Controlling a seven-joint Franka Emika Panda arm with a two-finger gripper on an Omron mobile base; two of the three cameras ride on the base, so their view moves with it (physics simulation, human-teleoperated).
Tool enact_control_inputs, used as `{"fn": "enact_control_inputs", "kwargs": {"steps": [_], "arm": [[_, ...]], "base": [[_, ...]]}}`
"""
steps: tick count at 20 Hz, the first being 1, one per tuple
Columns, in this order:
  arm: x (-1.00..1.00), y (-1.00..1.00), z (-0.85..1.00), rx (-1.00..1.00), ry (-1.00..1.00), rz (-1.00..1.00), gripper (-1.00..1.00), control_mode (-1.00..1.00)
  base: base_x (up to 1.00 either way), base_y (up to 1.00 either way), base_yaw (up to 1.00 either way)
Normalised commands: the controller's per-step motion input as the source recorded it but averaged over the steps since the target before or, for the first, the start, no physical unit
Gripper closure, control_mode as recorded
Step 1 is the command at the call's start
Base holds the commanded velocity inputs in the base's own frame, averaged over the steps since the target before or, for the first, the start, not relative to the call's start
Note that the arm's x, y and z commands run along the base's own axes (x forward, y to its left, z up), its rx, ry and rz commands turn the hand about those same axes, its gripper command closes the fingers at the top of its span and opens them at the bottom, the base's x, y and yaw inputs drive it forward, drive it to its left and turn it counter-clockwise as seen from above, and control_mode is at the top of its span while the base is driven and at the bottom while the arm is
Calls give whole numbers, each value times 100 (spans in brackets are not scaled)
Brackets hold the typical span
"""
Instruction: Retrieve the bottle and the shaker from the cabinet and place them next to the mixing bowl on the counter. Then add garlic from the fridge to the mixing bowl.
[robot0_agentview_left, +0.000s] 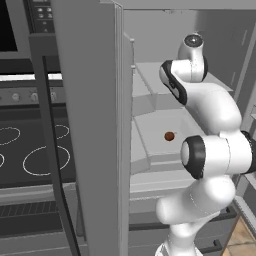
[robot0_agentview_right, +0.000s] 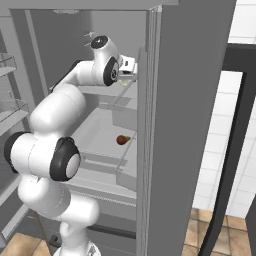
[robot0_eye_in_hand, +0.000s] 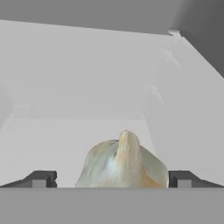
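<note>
A pale garlic bulb (robot0_eye_in_hand: 122, 162) with a pointed tip sits on a white shelf inside the fridge (robot0_agentview_left: 150, 90). My gripper (robot0_eye_in_hand: 113, 179) is open around it. One dark fingertip (robot0_eye_in_hand: 41, 179) stands to its left and the other to its right, only the left one apart from it. In the right base view my arm reaches into the fridge's upper shelf, with the hand (robot0_agentview_right: 128, 66) at the edge of the fridge wall. The bottle, shaker, cabinet, mixing bowl and counter are out of view.
The grey fridge door (robot0_agentview_left: 90, 125) stands open to the left of my arm. A small brown item (robot0_agentview_left: 169, 136) lies in a lower fridge tray (robot0_agentview_right: 100, 130). A black stovetop with ringed burners (robot0_agentview_left: 30, 150) lies further left. White wall tiles (robot0_agentview_right: 220, 140) are on the right.
</note>
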Motion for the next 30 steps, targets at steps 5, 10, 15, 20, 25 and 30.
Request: {"fn": "enact_control_inputs", "kwargs": {"steps": [5,10,15,20,25,30], "arm": [[4,0,0,0,0,0,100,-100],[0,0,0,0,-3,0,100,-100],[-4,0,0,5,-11,2,100,-100],[-10,0,8,7,-25,1,100,-100],[-39,0,21,4,-8,0,100,-100],[-50,5,56,0,1,0,100,-100]], "base": [[0,0,0],[0,0,0],[0,0,0],[0,0,0],[0,0,0],[0,0,0]]}}
